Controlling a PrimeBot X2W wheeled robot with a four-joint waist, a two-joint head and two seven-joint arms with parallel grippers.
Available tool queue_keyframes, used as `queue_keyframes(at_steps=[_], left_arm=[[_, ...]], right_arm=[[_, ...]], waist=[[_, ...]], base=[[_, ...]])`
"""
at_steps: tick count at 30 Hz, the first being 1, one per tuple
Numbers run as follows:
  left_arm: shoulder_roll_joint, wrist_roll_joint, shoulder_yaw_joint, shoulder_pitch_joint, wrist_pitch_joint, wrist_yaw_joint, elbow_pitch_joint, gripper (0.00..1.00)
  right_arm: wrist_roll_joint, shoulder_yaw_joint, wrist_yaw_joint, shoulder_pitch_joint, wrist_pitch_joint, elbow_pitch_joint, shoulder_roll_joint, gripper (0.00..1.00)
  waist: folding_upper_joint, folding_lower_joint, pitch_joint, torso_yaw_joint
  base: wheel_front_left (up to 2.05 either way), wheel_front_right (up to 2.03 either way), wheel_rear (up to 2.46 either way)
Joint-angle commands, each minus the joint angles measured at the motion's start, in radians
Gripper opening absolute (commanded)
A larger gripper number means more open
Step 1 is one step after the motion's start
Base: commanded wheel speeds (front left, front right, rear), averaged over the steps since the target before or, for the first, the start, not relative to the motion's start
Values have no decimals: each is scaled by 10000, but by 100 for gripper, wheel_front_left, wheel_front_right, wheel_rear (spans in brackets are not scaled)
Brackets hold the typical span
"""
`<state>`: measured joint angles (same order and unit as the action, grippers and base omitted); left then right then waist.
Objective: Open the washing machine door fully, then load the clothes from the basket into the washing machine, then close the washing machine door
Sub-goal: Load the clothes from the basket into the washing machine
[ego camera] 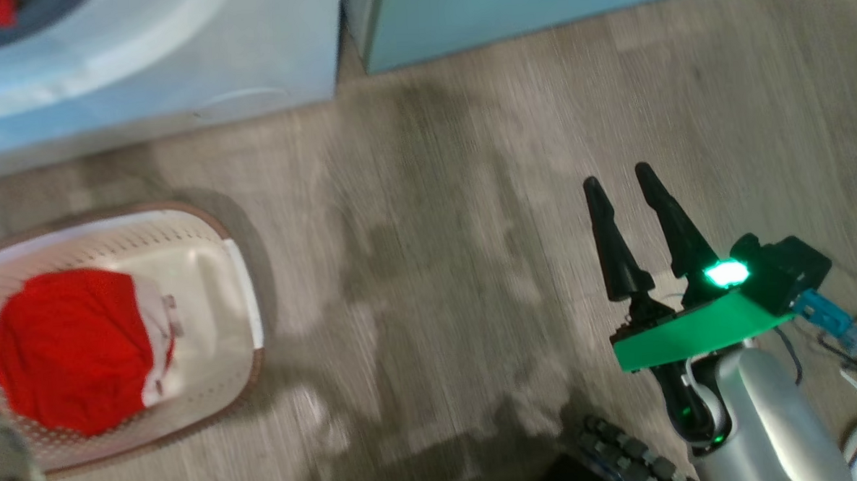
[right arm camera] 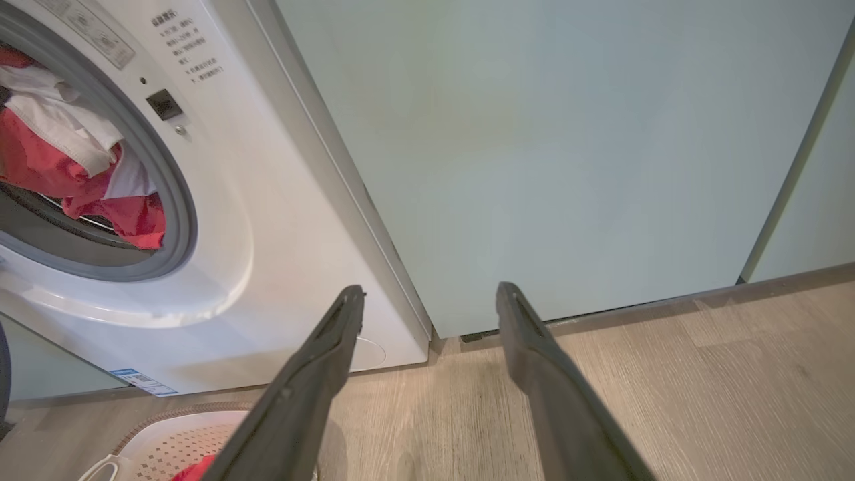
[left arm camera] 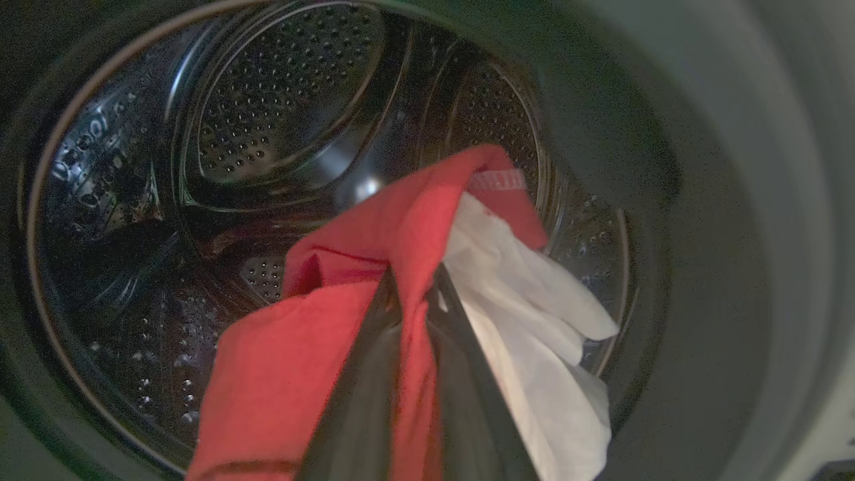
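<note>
Red-and-white garment (left arm camera: pixel 294 361) is pinched in the left jaws, which are clenched on a fold of it, w/ cloth draped to both sides. It is held at the mouth of the steel drum (left arm camera: pixel 280 100), partly inside the washing machine (right arm camera: pixel 267 220). From the right wrist view it is seen hanging in the port, close to the grey gasket (right arm camera: pixel 177 200). Right jaws are spread wide & empty over the wood-look floor (ego camera: pixel 435 233), near the teal cabinet (right arm camera: pixel 568 153) and well apart from the work.

Step in hand, as judged: loading, approx. midway. The door is taken as opened, since the port is uncovered. A second red garment (ego camera: pixel 64 350) lies in the basket (ego camera: pixel 211 235), on the floor in front of the machine.

Next move, prob.: cloth to be carried deeper so nothing is draped over the gasket, then the grip let go & the arm drawn out clear of the rim. Basket to be revisited after that; door closing comes last.
</note>
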<state>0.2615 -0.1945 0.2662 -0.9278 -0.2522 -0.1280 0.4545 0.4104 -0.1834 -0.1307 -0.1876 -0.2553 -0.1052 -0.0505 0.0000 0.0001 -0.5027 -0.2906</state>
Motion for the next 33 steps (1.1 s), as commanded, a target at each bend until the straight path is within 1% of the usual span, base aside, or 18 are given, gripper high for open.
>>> queue_keyframes(at_steps=[1,5,10,15,20,24,25,30,31,32,33], left_arm=[[856,72,130,-615,-95,-13,36,0],[1839,293,-372,-2069,-87,-21,1380,0],[2975,562,-1447,-3738,-17,-24,2592,0],[3672,689,-2554,-5233,77,-25,3324,0],[4004,765,-3147,-6319,48,-26,4187,0],[4064,913,-3385,-6778,9,-24,4919,0],[4035,944,-3447,-6921,-13,37,5219,0],[4011,1022,-3615,-7098,-55,100,5805,0],[3981,1020,-3638,-7119,-62,113,5880,22],[3960,1018,-3658,-7140,-69,126,5927,57],[3945,1016,-3676,-7158,-75,138,5955,98]], right_arm=[[126,-274,0,-146,-65,385,3,100],[385,-463,0,-302,-65,558,3,100],[801,-762,0,-469,-65,723,3,100],[1097,-1013,0,-633,-65,790,3,100],[1295,-1239,0,-795,-65,802,3,100],[1372,-1345,0,-869,-65,825,3,100],[1388,-1374,0,-899,-65,841,3,100],[1338,-1355,0,-964,-65,844,3,100],[1326,-1328,0,-980,-65,844,3,100],[1323,-1300,0,-992,-65,844,3,100],[1323,-1279,0,-1002,-65,844,3,100]], waist=[[0,-1,-823,-515],[0,-1,-1499,-754],[0,-1,-2183,-1034],[0,-1,-2678,-1211],[0,-1,-2906,-1338],[0,-1,-3002,-1408],[0,-1,-3034,-1432],[0,-1,-3086,-1499],[0,-1,-3085,-1502],[0,-1,-3082,-1504],[0,-1,-3078,-1503]], base=[[0,0,0],[0,0,0],[0,0,0],[0,0,0],[0,0,0],[0,0,0],[0,0,0],[0,0,0],[0,0,0],[0,0,0],[0,0,0]])
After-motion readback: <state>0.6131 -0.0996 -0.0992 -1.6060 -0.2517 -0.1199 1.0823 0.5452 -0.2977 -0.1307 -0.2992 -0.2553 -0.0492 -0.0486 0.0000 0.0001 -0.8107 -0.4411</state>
